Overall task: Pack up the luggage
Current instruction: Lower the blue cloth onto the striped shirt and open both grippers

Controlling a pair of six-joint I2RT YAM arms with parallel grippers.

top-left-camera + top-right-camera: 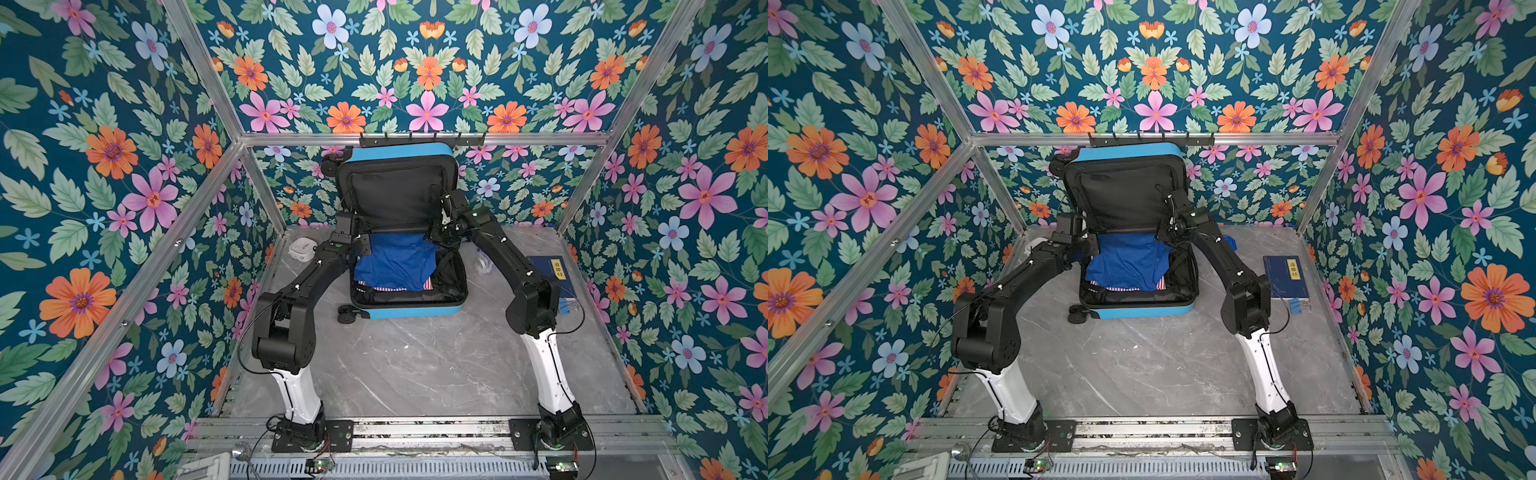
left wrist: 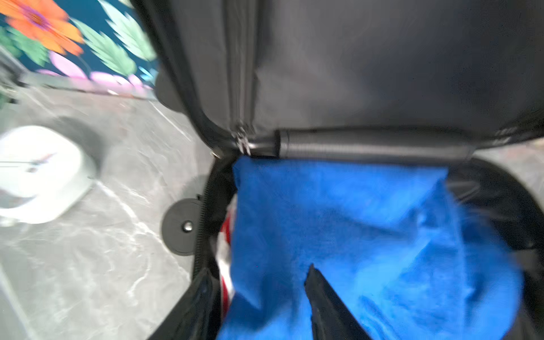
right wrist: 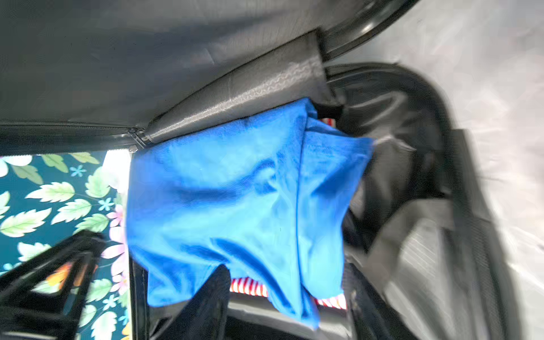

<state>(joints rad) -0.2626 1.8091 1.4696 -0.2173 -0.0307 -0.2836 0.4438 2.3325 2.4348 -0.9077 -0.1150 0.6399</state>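
Your left claw (image 2: 259, 279) stands spread, its two dark fingers apart over a blue garment (image 2: 353, 229), and it pinches nothing. Your right claw (image 3: 285, 279) is spread in the same way over the same garment. Both wrist views are blurred, so finer detail is lost.

In both top views, the luggage (image 1: 409, 312) lies open at the far middle of the table. Its lower half is flat on the surface and its lid (image 1: 395, 195) is raised upright near the back wall, with the black lining toward you. In the lower half the blue garment lies on a red-and-white striped cloth (image 1: 388, 287).

The table (image 1: 415, 365) is grey with marble veins. Left of the luggage you see a white clock (image 1: 302, 249), and to the right a dark-blue book (image 1: 548, 278) with a yellow label. Walls (image 1: 104, 166) printed with flowers and leaves close three sides, held in an aluminium frame (image 1: 415, 138).

Both claws are at the hinge end of the lower half, the left at its left corner and the right at its right corner.
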